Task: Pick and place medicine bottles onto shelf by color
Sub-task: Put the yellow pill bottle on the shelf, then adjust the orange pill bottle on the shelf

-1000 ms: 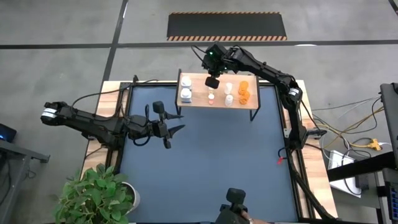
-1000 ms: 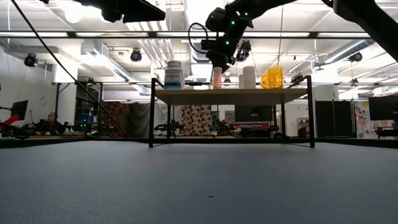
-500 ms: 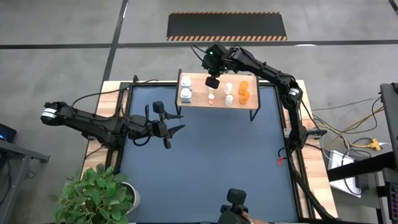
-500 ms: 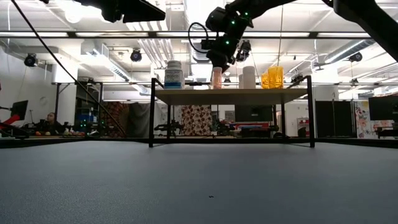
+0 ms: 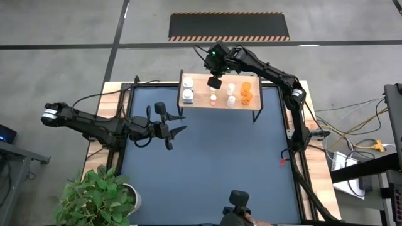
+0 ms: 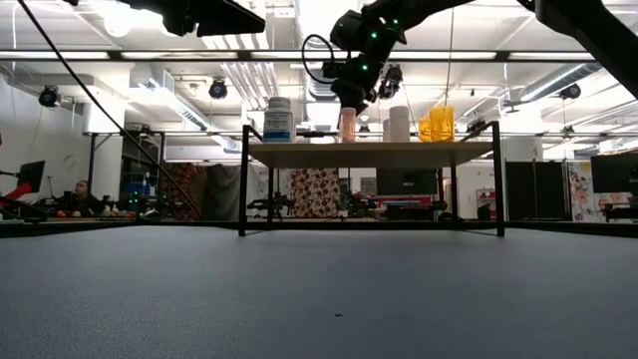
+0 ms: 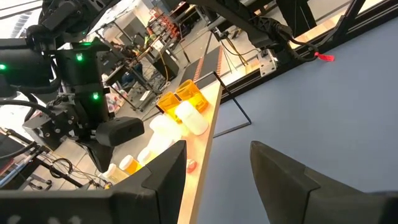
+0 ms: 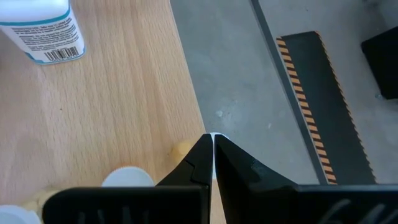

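Camera mount (image 5: 237, 202): a dark stub at the near edge of the mat, cut off by the picture's border; what it carries I cannot make out.
Plant (image 5: 100, 194): leafy green, in a pale pot at the near left corner, off the mat.
Mat (image 5: 213, 163): dark blue, covering most of the table; the wide near stretch has nothing standing on it.
Left gripper (image 5: 173, 132): high over the left side of the mat, well apart from the shelf, fingers spread with nothing between them. From its own wrist camera the two dark fingers (image 7: 280, 180) fill the foreground and block the near mat.
Cables (image 5: 352, 141): a loose tangle on the floor to the right of the table.
Shelf (image 5: 220, 100): light-wood board on thin black legs at the far edge of the mat. From table height only its front edge shows, so how deep the bottles sit is hidden there.
White bottles (image 5: 188, 88): two near the shelf's left end, one labelled (image 6: 279, 120); more white ones (image 5: 231, 94) stand right of the middle.
Orange bottles (image 5: 246, 91): grouped toward the right end, just beside the white ones.
Small bottle (image 6: 347, 125): pale orange, upright on the board directly under the right arm; its top is hard to tell from the dark gripper above.
Right gripper (image 5: 214, 81): above the shelf's middle, fingers pressed together, tips over the board's far edge; whether anything is pinched there I cannot tell.
Striped floor mat (image 5: 229, 26): dark with orange-striped edges, on the concrete beyond the table.
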Available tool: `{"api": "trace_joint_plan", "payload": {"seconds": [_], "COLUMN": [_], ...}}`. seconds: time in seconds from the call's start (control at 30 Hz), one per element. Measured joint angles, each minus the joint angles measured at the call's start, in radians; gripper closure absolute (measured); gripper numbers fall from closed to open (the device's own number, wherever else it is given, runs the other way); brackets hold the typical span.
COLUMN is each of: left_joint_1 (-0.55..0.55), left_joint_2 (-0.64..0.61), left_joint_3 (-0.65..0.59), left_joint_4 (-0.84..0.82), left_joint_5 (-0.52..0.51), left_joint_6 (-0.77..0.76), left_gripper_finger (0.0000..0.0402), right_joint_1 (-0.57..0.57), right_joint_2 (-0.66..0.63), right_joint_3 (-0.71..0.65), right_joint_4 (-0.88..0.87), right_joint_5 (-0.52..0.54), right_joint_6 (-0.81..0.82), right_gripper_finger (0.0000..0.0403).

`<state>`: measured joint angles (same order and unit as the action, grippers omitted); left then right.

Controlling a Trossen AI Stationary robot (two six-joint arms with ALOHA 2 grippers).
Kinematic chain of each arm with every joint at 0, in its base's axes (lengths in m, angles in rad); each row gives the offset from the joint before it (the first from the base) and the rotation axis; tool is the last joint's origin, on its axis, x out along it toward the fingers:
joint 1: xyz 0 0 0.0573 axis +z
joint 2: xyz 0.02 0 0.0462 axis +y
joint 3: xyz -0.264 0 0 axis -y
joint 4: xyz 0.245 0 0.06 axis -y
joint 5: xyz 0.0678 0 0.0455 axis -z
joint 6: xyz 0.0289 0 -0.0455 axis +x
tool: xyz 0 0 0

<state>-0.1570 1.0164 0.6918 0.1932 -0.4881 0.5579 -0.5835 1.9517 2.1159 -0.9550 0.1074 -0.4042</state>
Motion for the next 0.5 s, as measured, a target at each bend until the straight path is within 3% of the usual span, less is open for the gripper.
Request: {"api": "trace_joint_plan", "payload": {"seconds": [0.33,0.5], "left_joint_1": [0.0,0.0], "left_joint_2": [0.0,0.0], "left_joint_3": [0.0,0.0], "left_joint_4": [0.0,0.001], "left_joint_5": [0.0,0.0], "left_joint_6": [0.0,0.0], "left_gripper_finger": [0.024,0.024], "right_joint_1": [0.03,0.075], "right_joint_2": [-0.082,-0.156], "right_joint_3": [0.0,-0.005], "right_joint_4": [-0.04,-0.144], "right_joint_5": [-0.003,-0.089], "right_joint_6": [0.027,0.091], "right_gripper_finger": [0.0394,0.0394]}}
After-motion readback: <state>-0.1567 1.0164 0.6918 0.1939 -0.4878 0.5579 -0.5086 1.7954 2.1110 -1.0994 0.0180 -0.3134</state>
